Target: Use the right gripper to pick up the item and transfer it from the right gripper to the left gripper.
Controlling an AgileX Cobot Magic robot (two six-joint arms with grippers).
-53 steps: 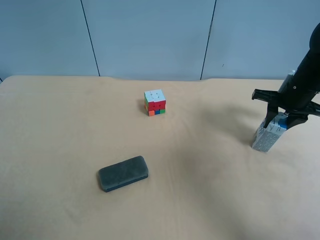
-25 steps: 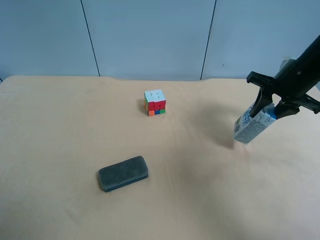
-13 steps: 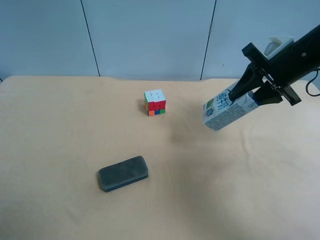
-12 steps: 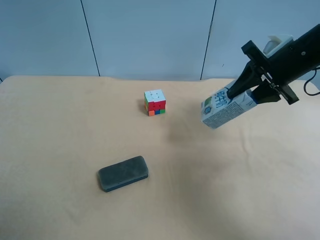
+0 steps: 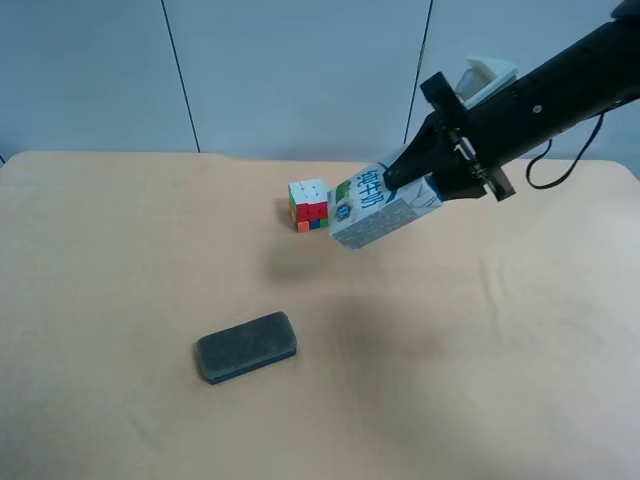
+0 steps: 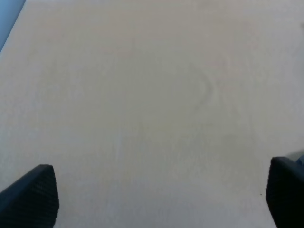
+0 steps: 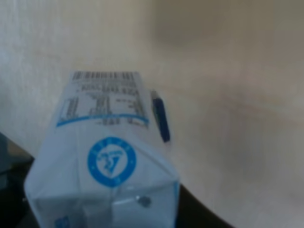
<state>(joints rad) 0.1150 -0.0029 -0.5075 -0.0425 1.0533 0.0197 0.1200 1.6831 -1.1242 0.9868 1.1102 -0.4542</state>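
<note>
From my remote console: the right gripper, on the black arm reaching in from the exterior high view's right with a white module on its wrist, has its jaws clamped on the gabled end of the item. The white-and-grey carton with blue lettering hangs in the air above the tan desk, tipped far over so that its flat base points away from the arm and slightly down. In that high view the base end appears just beside the multicoloured cube, which sits on the desk near the back wall. The dark grey eraser lies flat, well apart from both and nearer the camera. The right wrist camera looks along the carton, showing a round blue logo, small print and a barcode, with a dark blue object on the desk just past its right side. The left gripper hovers over bare desk, its two black fingertips wide apart at opposite edges of its wrist view, gripping nothing.
</note>
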